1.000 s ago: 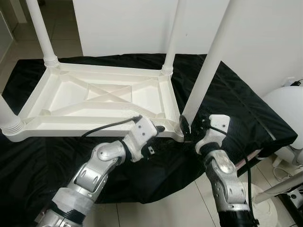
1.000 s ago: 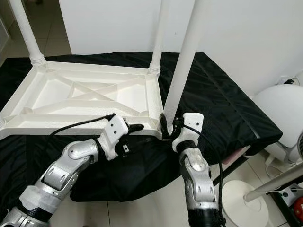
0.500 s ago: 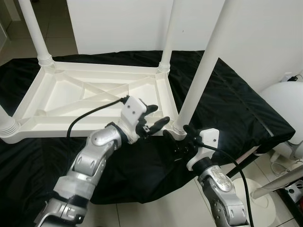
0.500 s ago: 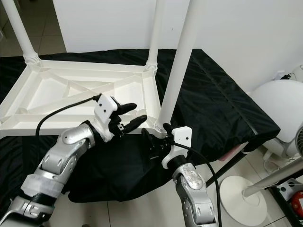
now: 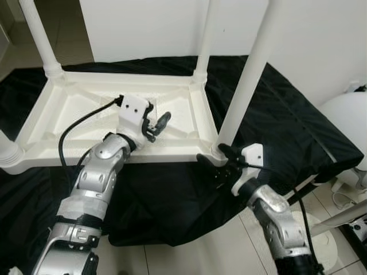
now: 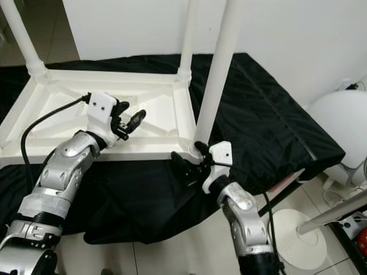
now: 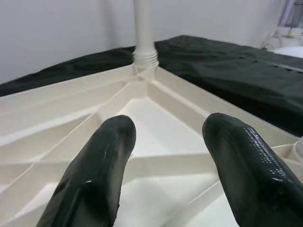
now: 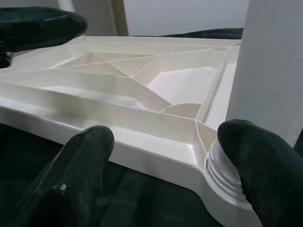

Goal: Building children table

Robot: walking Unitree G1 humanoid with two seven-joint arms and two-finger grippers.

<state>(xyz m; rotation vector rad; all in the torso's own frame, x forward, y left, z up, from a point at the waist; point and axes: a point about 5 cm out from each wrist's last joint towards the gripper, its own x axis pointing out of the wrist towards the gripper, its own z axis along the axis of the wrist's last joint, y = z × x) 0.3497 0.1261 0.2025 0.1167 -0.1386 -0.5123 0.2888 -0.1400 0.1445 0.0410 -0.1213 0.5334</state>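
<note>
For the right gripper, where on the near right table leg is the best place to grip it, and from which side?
Probably low on the near right leg, just above its threaded collar. The shaft there is round, upright and bare. The right gripper is open beside the base, so it could come from the robot's side, one finger on each side.

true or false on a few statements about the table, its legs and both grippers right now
1. The white table lies upside down on a black cloth. True.
2. The left gripper is clamped on a leg. False: it is open, above the table's ribbed underside.
3. The right gripper is open at the table's near corner, by the base of the near leg. True.
4. The near leg lies flat on the cloth. False: it stands upright in its corner socket.
5. A red cloth covers the surface. False: it is black.
</note>
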